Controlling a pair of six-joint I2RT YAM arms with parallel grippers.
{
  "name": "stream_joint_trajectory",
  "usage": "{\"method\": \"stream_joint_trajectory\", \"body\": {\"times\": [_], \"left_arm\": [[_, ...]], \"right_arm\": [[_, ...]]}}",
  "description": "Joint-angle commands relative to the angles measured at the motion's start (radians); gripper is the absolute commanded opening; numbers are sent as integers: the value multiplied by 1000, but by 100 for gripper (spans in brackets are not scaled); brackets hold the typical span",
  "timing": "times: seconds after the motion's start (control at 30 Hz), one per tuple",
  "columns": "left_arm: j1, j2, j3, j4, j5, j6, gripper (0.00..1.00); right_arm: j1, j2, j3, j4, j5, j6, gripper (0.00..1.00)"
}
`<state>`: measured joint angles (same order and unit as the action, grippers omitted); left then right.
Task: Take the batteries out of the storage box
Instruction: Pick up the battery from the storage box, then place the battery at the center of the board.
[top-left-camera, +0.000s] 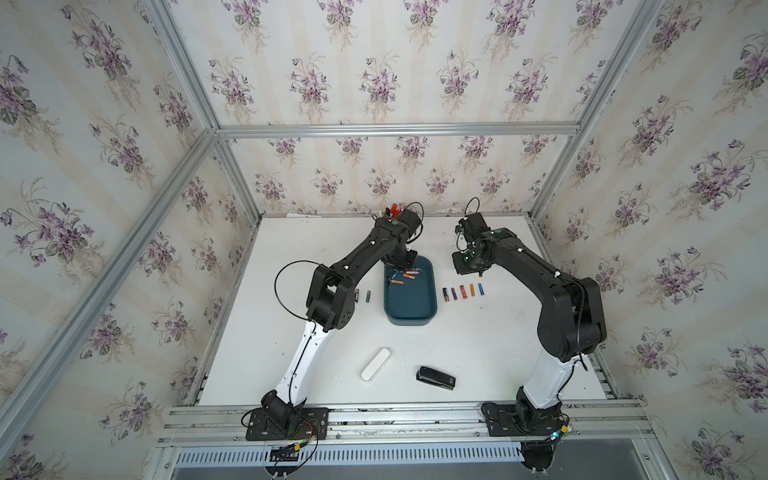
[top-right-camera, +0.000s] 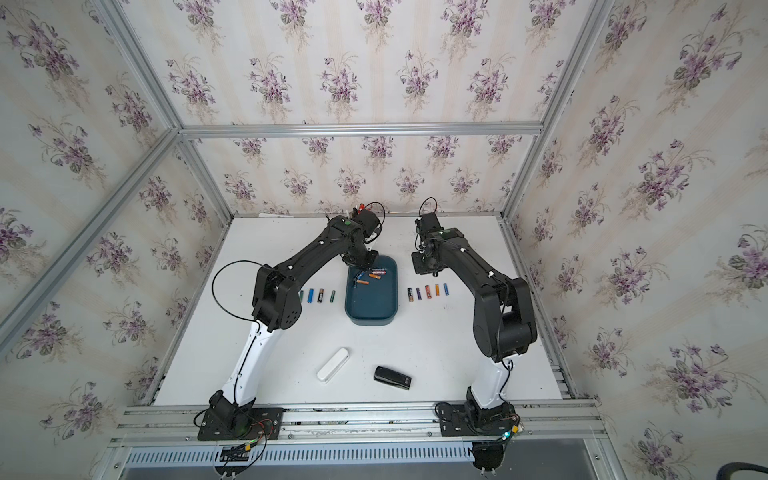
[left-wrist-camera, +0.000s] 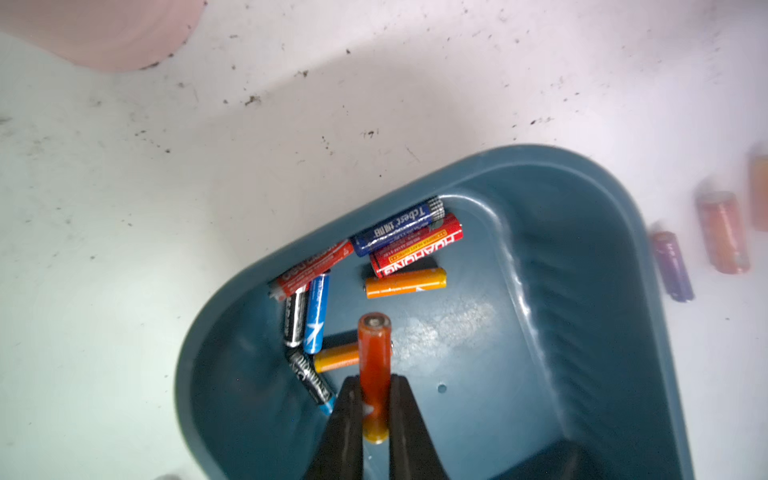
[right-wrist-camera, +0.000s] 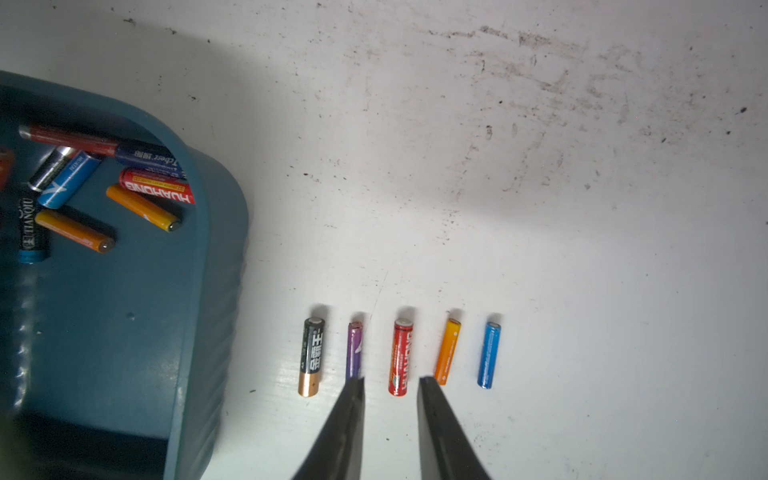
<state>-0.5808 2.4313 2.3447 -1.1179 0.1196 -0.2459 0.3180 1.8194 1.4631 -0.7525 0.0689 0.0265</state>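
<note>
The dark teal storage box (top-left-camera: 411, 309) lies mid-table, with several batteries (top-left-camera: 405, 276) loose at its far end. My left gripper (left-wrist-camera: 375, 395) is inside that end, shut on an orange battery (left-wrist-camera: 375, 353) that sticks out past the fingertips above the box floor. Red, blue, black and orange batteries lie around it against the box wall (left-wrist-camera: 582, 249). Right of the box, a row of several batteries (right-wrist-camera: 401, 357) lies on the table. My right gripper (right-wrist-camera: 391, 380) hovers open over that row, holding nothing. More batteries (top-right-camera: 316, 296) lie left of the box.
A white oblong case (top-left-camera: 375, 364) and a black stapler-like object (top-left-camera: 435, 378) lie near the table's front. The pink pen cup (left-wrist-camera: 104, 33) stands at the back, behind the left wrist. Metal frame rails border the table.
</note>
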Motion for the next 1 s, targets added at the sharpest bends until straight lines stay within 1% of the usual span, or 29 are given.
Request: {"method": "stream_joint_trajectory", "body": {"times": [0.0,0.1,0.27,0.53,0.63,0.73,0.83,0.97], "left_arm": [[17,-61,-44,1,11,-19,13],[55,-141,-124,35,45,-39,13],[125,-276,-269,61,27,-42,13],[308,-497,-660,152,-20,1,13],[391,-533,-802,208,-3,15,13],[455,-529,-906,260,26,25,13],[479,-518,-963,289,38,34,13],[481,-496,-988,313,56,37,12]], "right_arm": [[0,-14,-8,13,-8,8,28],[1,-14,-10,16,-11,8,28],[1,-14,-14,21,-17,8,28],[1,-11,-12,18,-17,3,28],[1,-8,-9,15,-13,3,28],[1,-1,-1,10,-11,4,28],[1,6,15,1,-8,4,28],[1,14,25,-4,-6,1,28]]}}
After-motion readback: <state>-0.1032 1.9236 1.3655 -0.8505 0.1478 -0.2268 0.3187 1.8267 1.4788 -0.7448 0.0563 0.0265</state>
